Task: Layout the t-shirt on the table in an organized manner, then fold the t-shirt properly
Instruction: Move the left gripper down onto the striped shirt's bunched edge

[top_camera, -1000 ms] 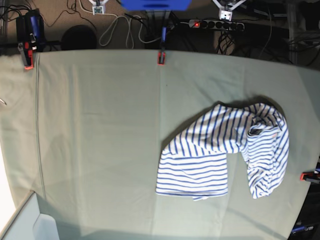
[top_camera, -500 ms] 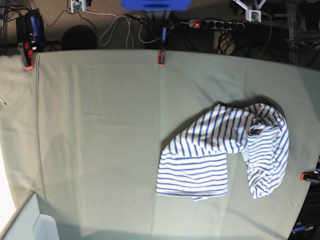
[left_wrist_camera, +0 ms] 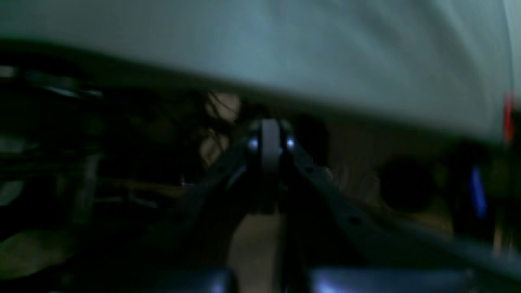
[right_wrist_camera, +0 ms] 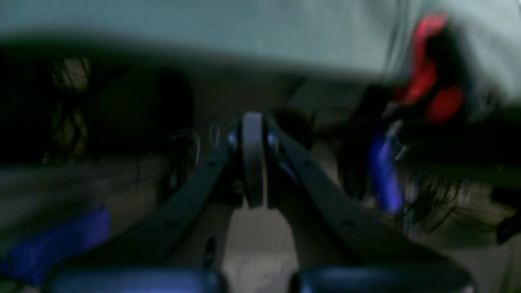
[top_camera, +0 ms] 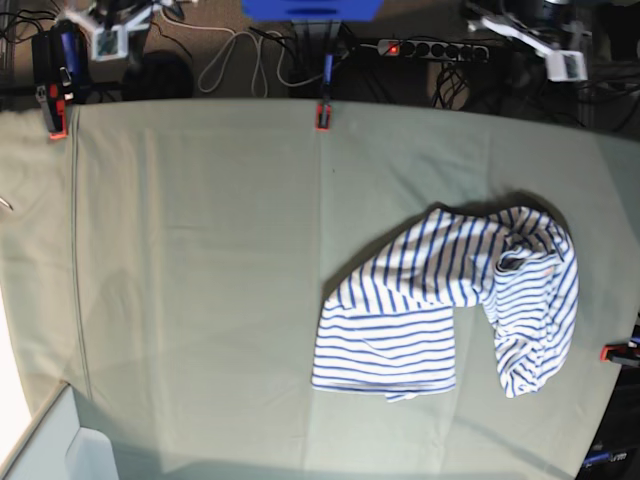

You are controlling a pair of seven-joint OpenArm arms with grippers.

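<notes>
Left gripper [left_wrist_camera: 270, 140]: jaws pressed together, empty, beyond the table [left_wrist_camera: 285, 49] edge. Right gripper [right_wrist_camera: 252, 138]: likewise closed, near a red clip [right_wrist_camera: 427, 77]. Base view: crumpled t-shirt [top_camera: 450, 305] lies right of centre, both arms well apart from it.

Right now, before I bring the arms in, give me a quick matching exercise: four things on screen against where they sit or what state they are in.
Things:
1. white blue-striped cloth t-shirt
2. red-orange clip
3. left gripper
4. red-lit black power strip

Places or states:
A. on the floor beyond the table's far edge
B. fingers shut, holding nothing
C. crumpled on the pale grey-green cloth table, base view's right half
D. middle of the far table edge

Pairs: 1-C, 2-D, 3-B, 4-A
</notes>
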